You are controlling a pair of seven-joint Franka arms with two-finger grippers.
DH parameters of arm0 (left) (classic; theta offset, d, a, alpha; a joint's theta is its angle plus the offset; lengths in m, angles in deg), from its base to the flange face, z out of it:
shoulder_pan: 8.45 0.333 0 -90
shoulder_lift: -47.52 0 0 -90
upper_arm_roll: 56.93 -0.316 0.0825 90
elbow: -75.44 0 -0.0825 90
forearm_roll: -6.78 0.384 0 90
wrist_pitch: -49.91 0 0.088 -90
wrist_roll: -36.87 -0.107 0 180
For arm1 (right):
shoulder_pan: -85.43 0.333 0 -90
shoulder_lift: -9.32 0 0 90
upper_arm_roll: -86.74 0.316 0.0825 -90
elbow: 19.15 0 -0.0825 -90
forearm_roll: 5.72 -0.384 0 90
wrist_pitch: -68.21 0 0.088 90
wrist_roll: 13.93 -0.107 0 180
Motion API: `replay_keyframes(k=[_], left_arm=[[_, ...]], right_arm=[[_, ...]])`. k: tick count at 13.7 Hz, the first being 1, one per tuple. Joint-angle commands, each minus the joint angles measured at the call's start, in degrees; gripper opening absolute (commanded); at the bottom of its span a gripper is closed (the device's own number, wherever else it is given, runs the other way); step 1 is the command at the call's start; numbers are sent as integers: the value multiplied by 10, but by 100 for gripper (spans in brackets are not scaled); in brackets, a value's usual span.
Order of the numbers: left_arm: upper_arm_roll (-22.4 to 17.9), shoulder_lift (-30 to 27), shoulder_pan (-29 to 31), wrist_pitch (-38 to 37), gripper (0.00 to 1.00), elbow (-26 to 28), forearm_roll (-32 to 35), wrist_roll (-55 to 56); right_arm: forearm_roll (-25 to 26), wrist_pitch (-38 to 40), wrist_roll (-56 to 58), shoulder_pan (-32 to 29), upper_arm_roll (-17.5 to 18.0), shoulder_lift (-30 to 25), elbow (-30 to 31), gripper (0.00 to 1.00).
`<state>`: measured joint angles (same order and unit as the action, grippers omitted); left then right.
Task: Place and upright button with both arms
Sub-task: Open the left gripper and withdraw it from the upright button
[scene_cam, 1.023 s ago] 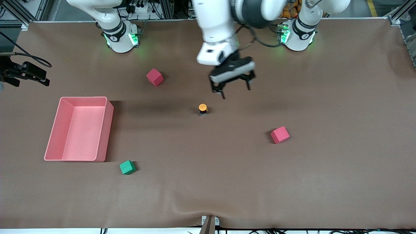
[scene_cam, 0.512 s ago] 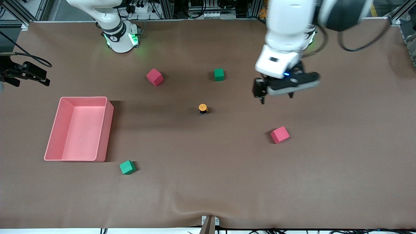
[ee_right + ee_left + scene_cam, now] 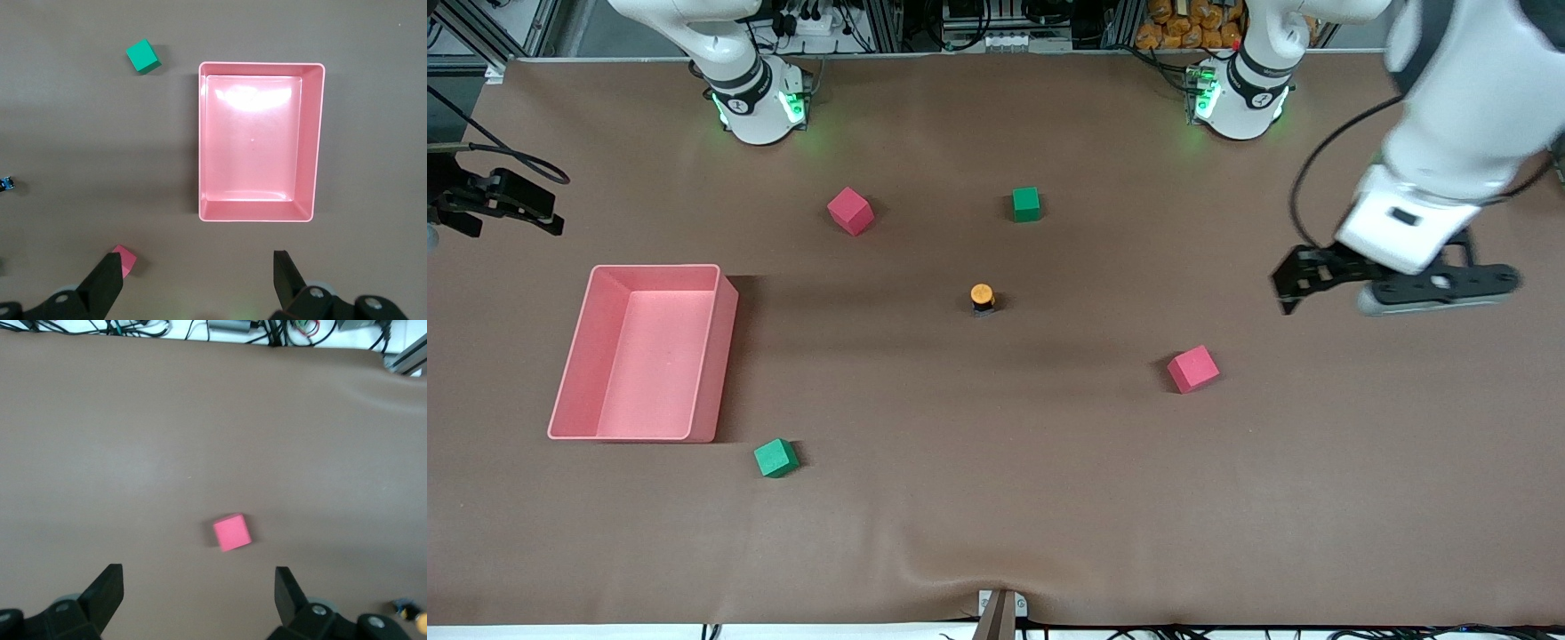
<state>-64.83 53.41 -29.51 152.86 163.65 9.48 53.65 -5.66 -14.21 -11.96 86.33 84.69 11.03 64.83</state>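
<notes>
Now the button (image 3: 982,298) stands upright on the desk (image 3: 996,498), orange cap up, about midway between the two ends and a little closer to the edge where the arm bases stand than to the front-camera edge. Nothing touches it. The left gripper (image 3: 1392,289) hangs in the air over the left arm's end of the desk, well apart from the button, its fingers spread wide with nothing between them; a red cube (image 3: 1192,368) lies on the desk between that end and the button, nearer the front camera. In the right wrist view the right gripper (image 3: 199,283) is also spread and empty, over the pink tray (image 3: 727,356) at the right arm's end, well apart from the button.
</notes>
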Motion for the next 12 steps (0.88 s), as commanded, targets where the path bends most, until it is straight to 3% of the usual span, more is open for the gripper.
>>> replay_keyframes(k=[1,6,9,12], left_arm=[[6,-27,77,-38,100,14,-42,-116],[6,-52,144,-93,100,20,-45,-177],[11,-130,139,-60,100,126,-45,-163],[24,-137,143,-63,100,130,-44,-163]], right_arm=[[-8,3,0,1,-1,-7,3,100],[-8,2,-1,2,-1,-7,3,100],[-8,4,-2,0,-1,-7,3,100],[-8,9,-1,-3,-3,-8,3,100]])
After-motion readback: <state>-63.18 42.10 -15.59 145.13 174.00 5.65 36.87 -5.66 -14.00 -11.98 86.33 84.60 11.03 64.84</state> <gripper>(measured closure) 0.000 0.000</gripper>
